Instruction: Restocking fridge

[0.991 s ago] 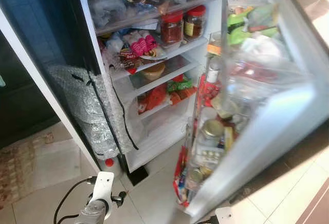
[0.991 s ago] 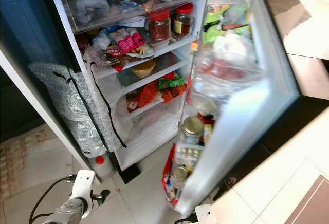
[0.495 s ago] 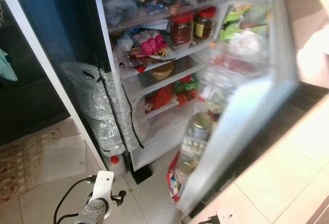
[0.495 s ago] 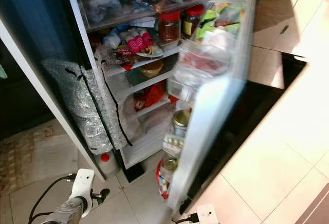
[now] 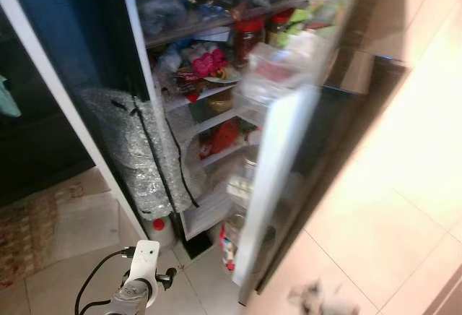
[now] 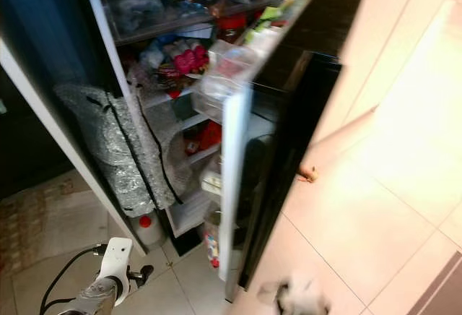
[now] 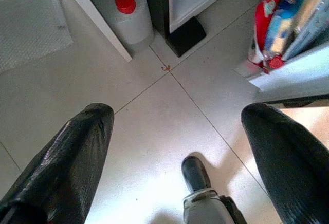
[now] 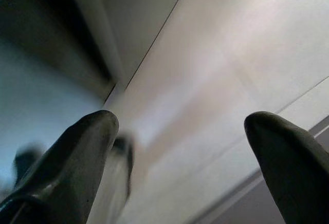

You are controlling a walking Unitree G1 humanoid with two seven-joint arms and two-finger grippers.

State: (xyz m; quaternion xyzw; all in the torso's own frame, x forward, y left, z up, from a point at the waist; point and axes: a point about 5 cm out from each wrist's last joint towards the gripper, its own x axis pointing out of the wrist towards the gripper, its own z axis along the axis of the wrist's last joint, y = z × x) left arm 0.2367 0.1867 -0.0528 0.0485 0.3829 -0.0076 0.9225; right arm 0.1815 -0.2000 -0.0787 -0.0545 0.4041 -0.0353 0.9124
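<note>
Swinging toward the cabinet, the fridge door [image 5: 278, 178] now stands edge-on in the middle of the frame; a second ago it was wide open at the right, with its rack of jars and bottles facing the camera. The whole picture has also shifted a little, so the camera moved too.

The fridge [image 5: 195, 105] fills the upper centre, its shelves crowded with red-lidded jars [image 5: 247, 32], pink packets [image 5: 204, 63] and other food. Door-rack items [image 7: 280, 21] show near the floor in the left wrist view. A roll of bubble wrap [image 5: 137, 152] leans against the fridge's left side, and a white jug with a red cap [image 7: 125, 9] stands on the tiled floor [image 5: 375, 221] below it.

The left gripper [image 7: 177, 152] hangs low over the tiles in front of the fridge, its fingers [image 7: 77, 157] spread wide apart and holding nothing. The left arm [image 5: 137, 286] shows at the lower left of the frame. The right gripper [image 8: 180, 152] points at the floor beside the dark door, its fingers [image 8: 77, 152] likewise spread apart and empty.
</note>
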